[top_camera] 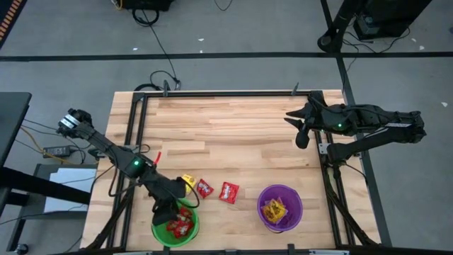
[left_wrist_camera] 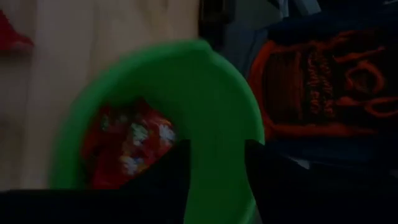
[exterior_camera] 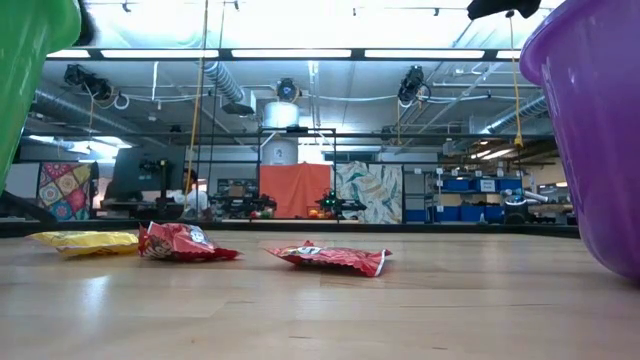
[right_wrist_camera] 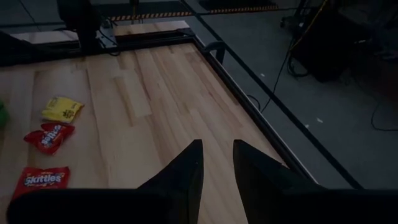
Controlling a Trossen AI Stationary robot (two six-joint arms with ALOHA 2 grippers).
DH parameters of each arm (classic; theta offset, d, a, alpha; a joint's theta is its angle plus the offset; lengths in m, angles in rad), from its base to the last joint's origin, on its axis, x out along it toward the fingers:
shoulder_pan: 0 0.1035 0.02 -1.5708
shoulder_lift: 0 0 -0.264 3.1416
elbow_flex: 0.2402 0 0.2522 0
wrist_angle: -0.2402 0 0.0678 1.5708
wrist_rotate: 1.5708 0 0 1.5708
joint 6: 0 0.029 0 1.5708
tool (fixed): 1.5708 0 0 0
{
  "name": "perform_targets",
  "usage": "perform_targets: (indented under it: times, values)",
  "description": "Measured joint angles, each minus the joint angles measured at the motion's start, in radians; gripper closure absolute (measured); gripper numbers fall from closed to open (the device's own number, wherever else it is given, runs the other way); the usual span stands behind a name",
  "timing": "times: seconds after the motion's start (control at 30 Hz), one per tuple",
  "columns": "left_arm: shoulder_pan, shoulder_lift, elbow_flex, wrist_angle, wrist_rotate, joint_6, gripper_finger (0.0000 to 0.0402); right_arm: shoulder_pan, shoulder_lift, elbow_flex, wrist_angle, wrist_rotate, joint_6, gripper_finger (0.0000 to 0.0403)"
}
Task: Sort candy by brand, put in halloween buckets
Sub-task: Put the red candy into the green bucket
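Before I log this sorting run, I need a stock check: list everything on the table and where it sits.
Green bucket: one, bright green, near edge of the table on the left, red packets inside.
Purple bucket: one, near edge, right of the green one, yellow packets inside.
Loose red packets: two, on the wood between the buckets, one nearer the green bucket, one nearer the middle.
Loose yellow packet: one, beside the left arm, just above the green bucket.
Table: one, pale wood, dark metal frame.
Left gripper: over the green bucket, fingers apart, nothing between them.
Right gripper: at the far right of the table, away from the candy, fingers apart, empty.
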State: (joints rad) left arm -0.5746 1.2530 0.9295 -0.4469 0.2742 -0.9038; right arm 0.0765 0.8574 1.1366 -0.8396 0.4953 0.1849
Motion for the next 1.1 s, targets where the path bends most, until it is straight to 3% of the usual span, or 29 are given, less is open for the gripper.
perform_targets:
  times: [0.27, 0.47, 0.7, 0.93, 1.1]
  values:
    - [0.144, 0.0, 0.0, 0.0, -0.209, 0.326, 0.0244, 0.0, 0.0, 0.0, 0.047, 0.0, -0.056, 0.0302]
    - [0.316, 0.0, 0.0, -0.001, -0.312, 0.443, 0.0244, 0.0, -0.001, -0.018, 0.042, 0.0, -0.065, 0.0302]
    - [0.47, 0.012, 0.0, -0.041, -0.343, 0.384, 0.0244, 0.0, -0.002, -0.078, 0.037, 0.005, -0.074, 0.0302]
    - [0.522, 0.087, -0.002, -0.162, -0.349, 0.38, 0.0244, 0.0, -0.031, -0.086, 0.074, 0.028, -0.141, 0.0302]
    - [0.53, 0.125, -0.001, -0.178, -0.25, 0.344, 0.0244, 0.0, -0.077, -0.086, 0.122, 0.026, -0.188, 0.0302]
